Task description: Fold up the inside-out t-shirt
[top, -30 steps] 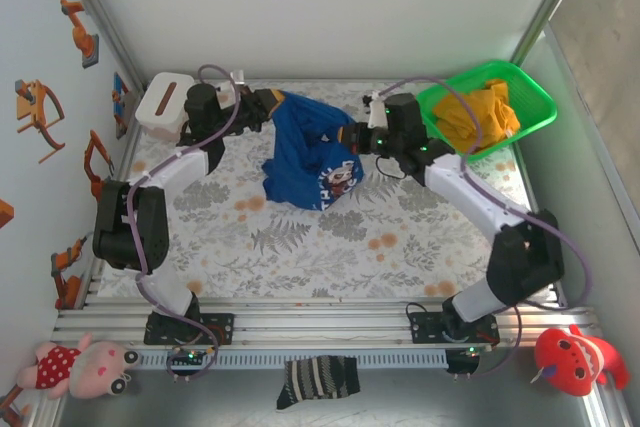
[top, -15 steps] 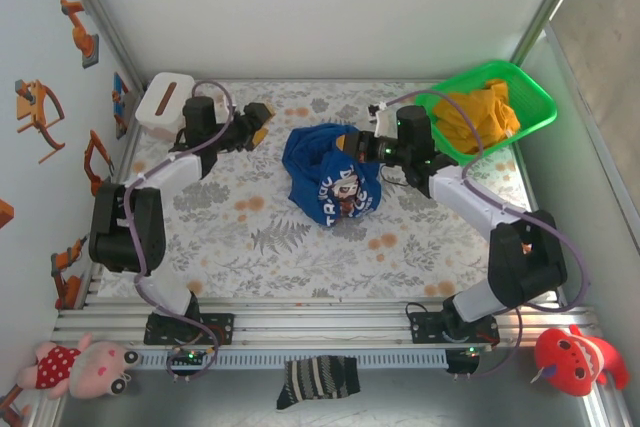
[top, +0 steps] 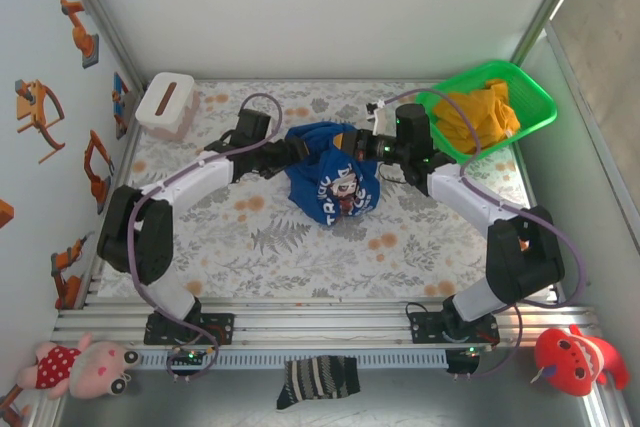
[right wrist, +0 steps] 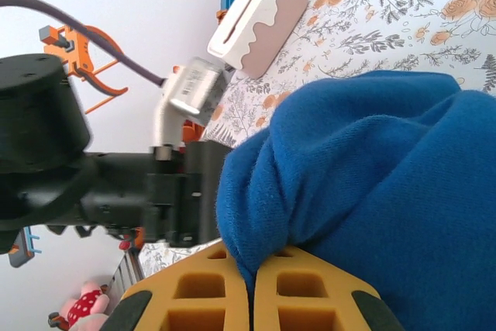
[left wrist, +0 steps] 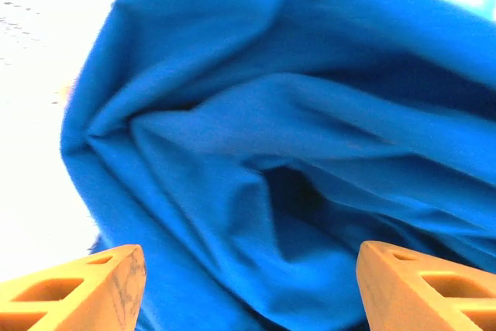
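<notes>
- the t-shirt (top: 330, 175) hangs bunched above the counter (top: 300, 247) from the right hand;
- the right hand (right wrist: 250, 294) is clamped on a fold of it;
- the left hand (left wrist: 249, 292) stands open, blue cloth just ahead of its fingers (left wrist: 85, 288), nothing gripped;
- step, I judge: seeking a second hold to spread the t-shirt flat;
- next, the left hand should close on an edge, then both draw apart.

Royal-blue t-shirt (top: 330, 172) marked with white lettering, shown between left gripper (left wrist: 249, 252) and right gripper (right wrist: 249, 265), both orange-fingered. Beneath them, table cover (top: 300, 247) patterned with grey leaves and orange blossoms. Beside the right gripper, green basket (top: 538, 95) with yellow-orange garment (top: 480, 117).
</notes>
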Tool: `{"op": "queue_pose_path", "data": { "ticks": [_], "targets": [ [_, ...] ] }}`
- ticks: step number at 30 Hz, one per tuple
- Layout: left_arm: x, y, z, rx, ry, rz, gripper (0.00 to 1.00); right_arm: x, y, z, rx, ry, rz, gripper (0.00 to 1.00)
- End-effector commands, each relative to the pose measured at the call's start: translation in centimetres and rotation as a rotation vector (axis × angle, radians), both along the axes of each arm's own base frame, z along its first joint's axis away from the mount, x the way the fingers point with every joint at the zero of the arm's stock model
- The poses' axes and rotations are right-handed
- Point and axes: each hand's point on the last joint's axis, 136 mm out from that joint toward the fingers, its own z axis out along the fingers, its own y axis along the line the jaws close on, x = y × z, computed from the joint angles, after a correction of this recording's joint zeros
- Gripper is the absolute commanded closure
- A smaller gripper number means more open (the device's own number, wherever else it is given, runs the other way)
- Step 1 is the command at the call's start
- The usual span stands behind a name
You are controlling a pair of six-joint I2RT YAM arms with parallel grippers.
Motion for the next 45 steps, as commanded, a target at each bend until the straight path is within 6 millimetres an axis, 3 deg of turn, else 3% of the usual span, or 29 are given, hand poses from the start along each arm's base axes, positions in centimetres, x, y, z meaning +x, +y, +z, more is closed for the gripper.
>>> {"op": "queue_pose_path", "data": {
  "ticks": [1,8,9,11,13,14,17,21,24,26,28,30,33,38,41,45],
  "targets": [
    [0.6,0.6,-1.6,0.099,0.024,-0.008,0.29,0.7,0.5,3.8,0.062,-0.093,0.016,1.0],
    [3.7,-2.7,-3.0,0.086,0.039,-0.053,0.29,1.0,0.8,4.3,0.095,-0.09,0.023,1.0],
    [4.1,-3.2,-3.0,0.076,0.039,-0.061,0.36,1.1,0.8,4.5,0.096,-0.093,0.023,1.0],
    [4.7,-3.7,-2.1,0.065,0.027,-0.07,0.65,1.1,0.9,4.7,0.096,-0.098,0.026,1.0],
    [5.0,-3.7,-0.2,0.067,-0.006,-0.079,0.92,1.3,0.6,4.8,0.086,-0.102,0.02,1.0],
    [5.1,-3.3,1.0,0.07,-0.03,-0.077,1.0,1.6,0.2,4.7,0.082,-0.102,0.008,1.0],
    [5.0,-2.4,5.5,0.029,-0.106,-0.083,1.0,2.2,-0.8,3.6,0.068,-0.088,-0.033,1.0],
    [4.0,-0.8,10.5,-0.087,-0.209,-0.09,1.0,3.6,-2.6,-0.6,0.045,-0.016,-0.121,1.0],
    [3.4,-0.1,13.1,-0.256,-0.29,-0.089,1.0,5.4,-4.1,-6.3,-0.044,0.089,-0.235,1.0],
    [3.0,0.0,14.1,-0.37,-0.332,-0.1,1.0,5.9,-5.5,-10.7,-0.177,0.188,-0.308,0.66],
    [2.8,-0.3,14.7,-0.441,-0.364,-0.127,1.0,5.4,-6.4,-12.2,-0.23,0.228,-0.335,0.56],
    [2.6,-0.7,14.3,-0.47,-0.36,-0.154,1.0,4.5,-6.9,-11.3,-0.236,0.22,-0.35,0.54],
    [2.4,-1.3,14.1,-0.523,-0.36,-0.189,1.0,2.6,-7.0,-7.9,-0.217,0.173,-0.348,0.52],
    [1.9,-1.5,14.6,-0.555,-0.366,-0.21,1.0,-0.1,-3.9,-2.8,-0.197,0.087,-0.275,0.45],
    [1.6,-1.5,14.7,-0.559,-0.362,-0.213,1.0,-0.4,-1.1,-1.6,-0.206,0.046,-0.23,0.41],
    [1.5,-1.6,15.0,-0.563,-0.361,-0.213,1.0,0.9,1.2,-2.3,-0.239,0.035,-0.207,0.38]
  ]
}}
